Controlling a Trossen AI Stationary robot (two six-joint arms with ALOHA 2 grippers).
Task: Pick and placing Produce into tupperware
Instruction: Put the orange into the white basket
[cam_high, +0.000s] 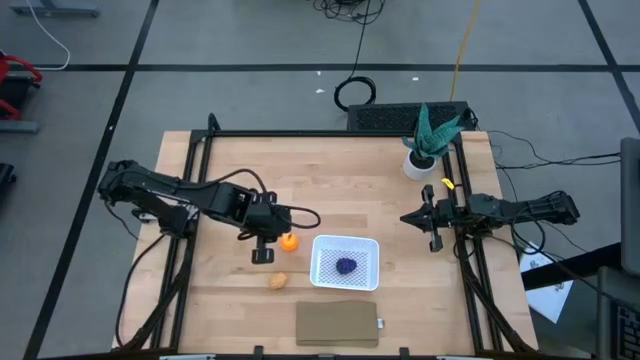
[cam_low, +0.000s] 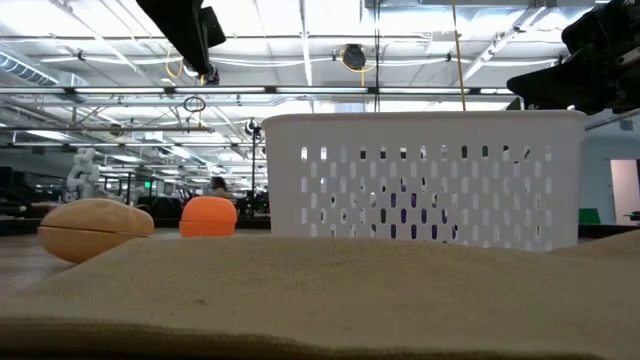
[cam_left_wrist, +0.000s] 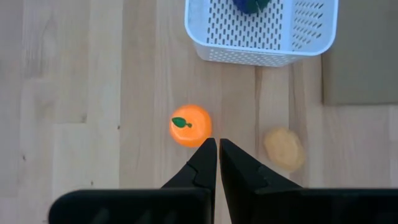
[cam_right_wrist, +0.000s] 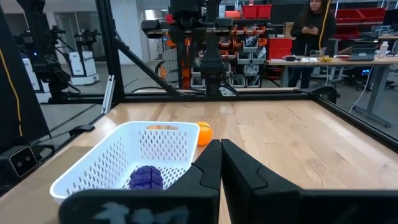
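The white tupperware (cam_high: 368, 247) stands on the table with the dark purple piece (cam_high: 346, 265) lying in it. The round orange piece (cam_high: 289, 241) rests on the wood just left of it, and the tan oval piece (cam_high: 278, 281) lies nearer the front edge. My left gripper (cam_left_wrist: 217, 146) is shut and hangs above the table, close beside the orange piece (cam_left_wrist: 190, 125), touching nothing. My right gripper (cam_right_wrist: 221, 149) is shut and waits level at the table's right side, pointing toward the tupperware (cam_right_wrist: 118, 155).
A flat brown folded cloth (cam_high: 338, 323) lies near the front edge, in front of the tupperware. A green potted plant (cam_high: 428, 140) stands at the far right corner. Dark frame rails run along the table's left and right sides. A person stands in the room beyond.
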